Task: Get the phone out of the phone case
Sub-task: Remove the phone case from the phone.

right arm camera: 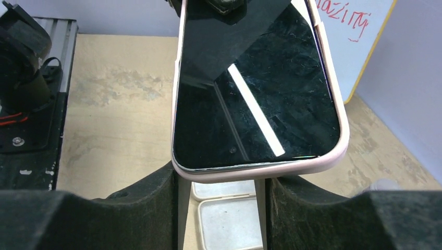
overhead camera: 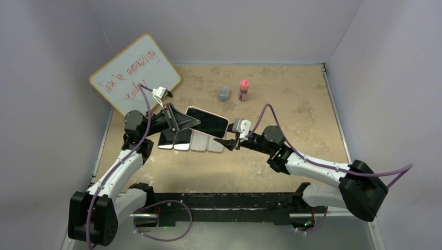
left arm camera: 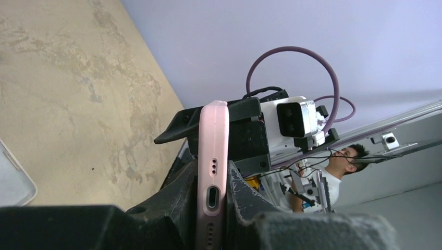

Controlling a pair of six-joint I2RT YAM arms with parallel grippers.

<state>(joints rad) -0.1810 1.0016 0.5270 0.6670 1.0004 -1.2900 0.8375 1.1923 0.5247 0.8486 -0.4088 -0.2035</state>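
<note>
**Task item.** Phone (overhead camera: 208, 123) sits inside its pink phone case (right arm camera: 260, 172) and is held off the table (overhead camera: 292, 114), centre of scene. Screen faces up. Long axis runs left-right, skewed slightly from far-left to near-right. The charging-port end points left, into the L gripper. The opposite short end points right and near, toward the R gripper.

**L gripper** (overhead camera: 192, 122). Clamped on the cased phone at its port end, one finger (left arm camera: 177, 203) on each flat face. Wrist view shows the phone edge-on between the pads, w/ the case rim pink along the whole visible edge.

**R gripper** (overhead camera: 221, 141). Jaws apart and nothing between them; the tabletop items show through the gap. Fingers (right arm camera: 140, 208) sit at the phone's right-hand short end. That end is wider than the gap. Cannot tell whether the tips touch the case rim.

**Edges / room.**
- Directly below the phone: a row of two dark handsets (overhead camera: 174, 139) and two pale cases (overhead camera: 207, 143), lying flat.
- Far-left: whiteboard (overhead camera: 133, 73) w/ red handwriting, leaning at the left wall, near the L wrist.
- Far of the phone, apart from it: grey cup (overhead camera: 223, 94) and pink bottle (overhead camera: 243, 90).
- Bare tabletop shows right of the phone and near, toward the arm bases.
- Right wall stands well apart.
</note>
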